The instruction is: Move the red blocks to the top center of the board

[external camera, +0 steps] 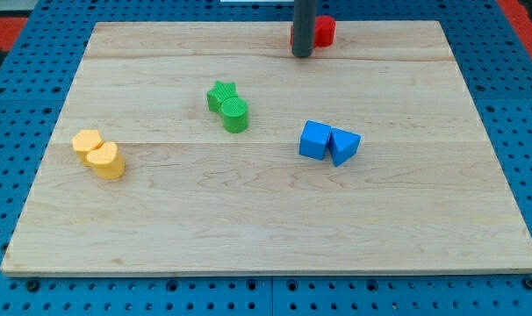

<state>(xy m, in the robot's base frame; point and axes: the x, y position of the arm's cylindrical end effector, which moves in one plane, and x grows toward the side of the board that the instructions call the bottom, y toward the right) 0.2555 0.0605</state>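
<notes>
Red blocks [323, 32] sit at the view's top centre of the wooden board, partly hidden behind my rod; their shapes and number cannot be made out. My tip [302, 54] rests on the board just in front of and slightly to the view's left of them, touching or nearly touching.
A green star block [220, 94] and a green cylinder [235, 114] touch near the board's middle. A blue cube [315, 140] and a blue triangular block [344, 145] touch to the right of centre. Two yellow blocks [99, 154] lie at the left. The wooden board [266, 228] lies on a blue pegboard.
</notes>
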